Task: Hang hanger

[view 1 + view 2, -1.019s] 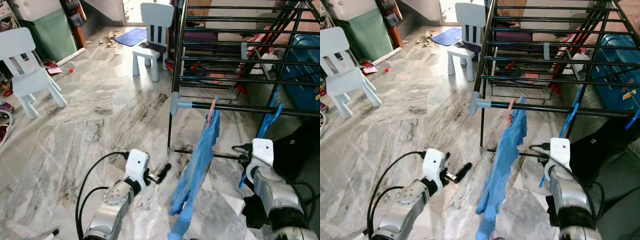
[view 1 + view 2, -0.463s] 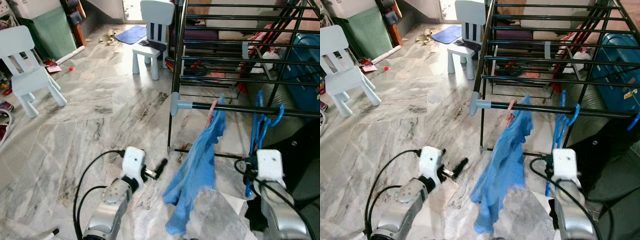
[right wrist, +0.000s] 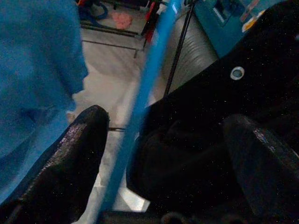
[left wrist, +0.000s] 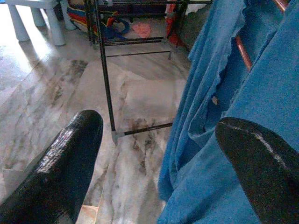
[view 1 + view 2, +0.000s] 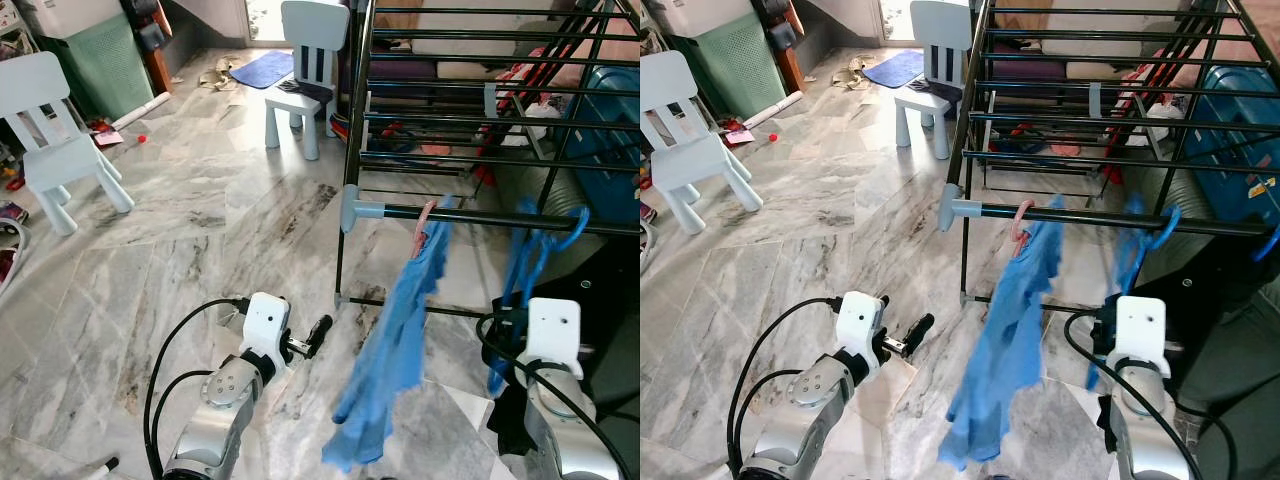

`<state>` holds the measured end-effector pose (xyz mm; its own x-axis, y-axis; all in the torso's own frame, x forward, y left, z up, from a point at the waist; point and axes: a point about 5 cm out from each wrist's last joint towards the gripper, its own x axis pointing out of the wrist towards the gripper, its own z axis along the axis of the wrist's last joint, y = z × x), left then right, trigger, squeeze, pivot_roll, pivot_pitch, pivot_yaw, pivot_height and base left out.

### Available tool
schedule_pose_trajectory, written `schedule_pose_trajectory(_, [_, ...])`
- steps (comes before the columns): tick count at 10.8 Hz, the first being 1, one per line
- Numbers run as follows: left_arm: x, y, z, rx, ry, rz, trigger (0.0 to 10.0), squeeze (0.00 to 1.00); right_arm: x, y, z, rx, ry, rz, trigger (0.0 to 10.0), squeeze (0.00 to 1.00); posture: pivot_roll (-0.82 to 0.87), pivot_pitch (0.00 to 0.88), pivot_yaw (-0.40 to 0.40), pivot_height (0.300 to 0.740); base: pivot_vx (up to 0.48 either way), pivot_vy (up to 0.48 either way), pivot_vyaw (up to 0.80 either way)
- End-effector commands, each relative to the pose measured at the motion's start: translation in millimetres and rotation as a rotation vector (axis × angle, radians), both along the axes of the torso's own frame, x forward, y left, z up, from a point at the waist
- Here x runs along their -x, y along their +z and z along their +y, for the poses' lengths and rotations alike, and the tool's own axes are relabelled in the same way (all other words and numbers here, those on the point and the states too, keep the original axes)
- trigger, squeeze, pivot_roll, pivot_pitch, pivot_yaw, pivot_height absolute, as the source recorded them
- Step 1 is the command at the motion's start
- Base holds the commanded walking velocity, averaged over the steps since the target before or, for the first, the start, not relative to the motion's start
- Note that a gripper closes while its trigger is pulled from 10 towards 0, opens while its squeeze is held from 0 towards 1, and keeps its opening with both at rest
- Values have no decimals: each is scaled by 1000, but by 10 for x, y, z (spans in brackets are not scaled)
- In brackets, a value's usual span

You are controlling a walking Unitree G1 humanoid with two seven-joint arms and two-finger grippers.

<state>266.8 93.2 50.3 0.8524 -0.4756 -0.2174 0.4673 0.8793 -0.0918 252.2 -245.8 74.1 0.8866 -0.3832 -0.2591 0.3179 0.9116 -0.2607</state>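
Your landmark is the black drying rack [image 5: 480, 100], standing on the marble floor [image 5: 200, 220]. On the rack's front rail [image 5: 500, 216], near its grey corner cap, a pink hanger hook [image 5: 427, 214] carries a blue garment [image 5: 395, 340], which trails down below the rail towards the floor. Further along the same rail, away from the corner cap, you see the blue hanger [image 5: 530, 262]; its hook curls over the rail, though the outline is blurred and you cannot tell whether it sits fully seated. Your right hand [image 3: 163, 154] is below the rail, directly under the blue hanger, with its fingers spread wide; in the right wrist view a blue bar of the hanger runs between them, close to one finger [image 3: 70, 154], and contact cannot be judged. Your left hand [image 5: 315, 333] is low in front of the rack, beside the hanging garment, fingers spread apart with nothing between them; in the left wrist view the garment's blue cloth lies just behind one fingertip [image 4: 259, 163]. Beyond the rack's corner stands a pale blue child's chair [image 5: 305, 70], and a second pale chair [image 5: 50, 130] sits well away from the rack. A green basket [image 5: 105, 65] stands beyond that second chair. A blue case [image 5: 610, 130] lies behind the rack's far end.
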Motion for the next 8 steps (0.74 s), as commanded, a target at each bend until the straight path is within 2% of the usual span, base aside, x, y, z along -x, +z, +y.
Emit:
schedule_pose_trajectory(1, [7,5,18,-12,1,-6,10000,0,-15,59,-17,13,-5,-27,10000,1000,-96,69,42,740,0,0,0])
schedule_pose_trajectory(3, [-7,4,22,-26,3,-5,10000,0,-78,92,-48,23,-7,-36,10000,1000,-90,60,41,740,0,0,0])
schedule_pose_trajectory(8, [20,-27,6,-38,-16,3,10000,0,-101,37,-25,1,16,-10,10000,1000,-89,52,38,740,0,0,0])
